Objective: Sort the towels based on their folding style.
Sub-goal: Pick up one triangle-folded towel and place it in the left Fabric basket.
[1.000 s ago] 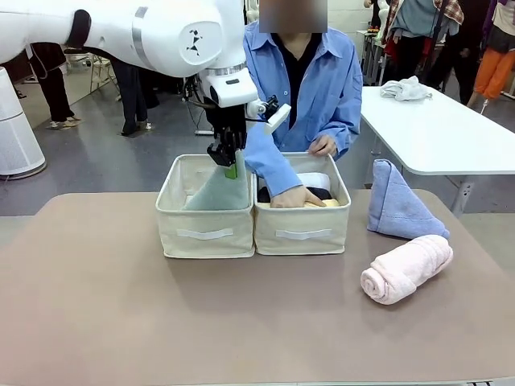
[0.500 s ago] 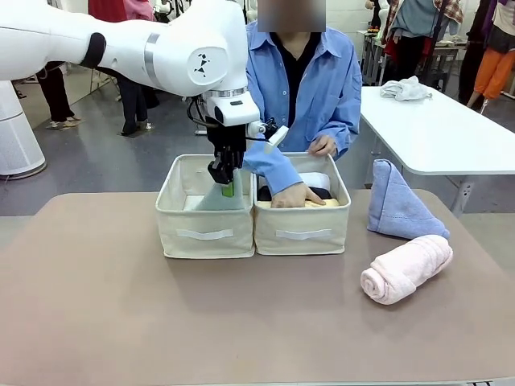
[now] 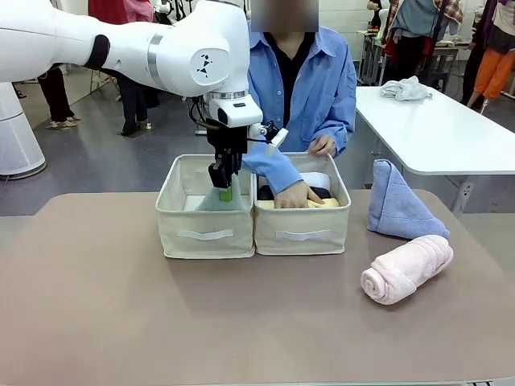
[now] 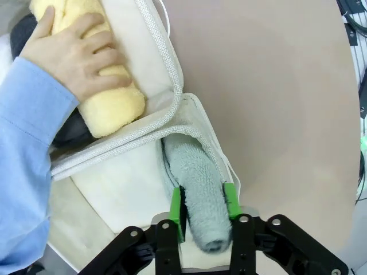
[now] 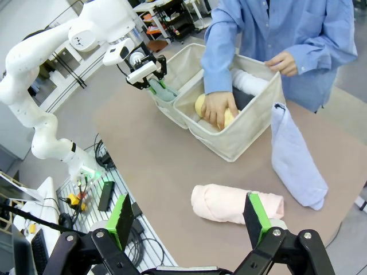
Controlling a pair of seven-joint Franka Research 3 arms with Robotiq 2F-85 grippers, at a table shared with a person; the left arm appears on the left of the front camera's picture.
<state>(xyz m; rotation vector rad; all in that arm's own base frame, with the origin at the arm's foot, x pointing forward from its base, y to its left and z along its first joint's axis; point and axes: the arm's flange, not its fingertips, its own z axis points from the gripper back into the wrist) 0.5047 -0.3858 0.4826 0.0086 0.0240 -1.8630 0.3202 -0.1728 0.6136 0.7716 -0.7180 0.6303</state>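
Observation:
My left gripper [image 3: 224,183] reaches down into the left beige bin [image 3: 205,217], shut on the tip of the pale grey-green cone towel [image 4: 200,189], which stands in the bin's corner by the dividing wall. In the right bin [image 3: 302,219] lie a yellow roll [image 4: 109,109], a white roll [image 3: 314,180] and a dark grey roll [image 3: 264,195]. The person's hand [image 3: 294,197] presses on the yellow roll. A blue cone towel [image 3: 394,209] and a pink roll [image 3: 406,269] lie on the table at the right. My right gripper [image 5: 188,220] hangs open high up, out of the front view.
The two bins stand side by side at the table's middle back, with the person right behind them. A white table [image 3: 438,129] with a shapeless white rag [image 3: 405,88] stands at the back right. The brown tabletop [image 3: 121,305] in front of the bins is bare.
My left gripper has come down with the grey-green towel, so the cone now sits lower in the left bin. The person's hand stays on the yellow roll.

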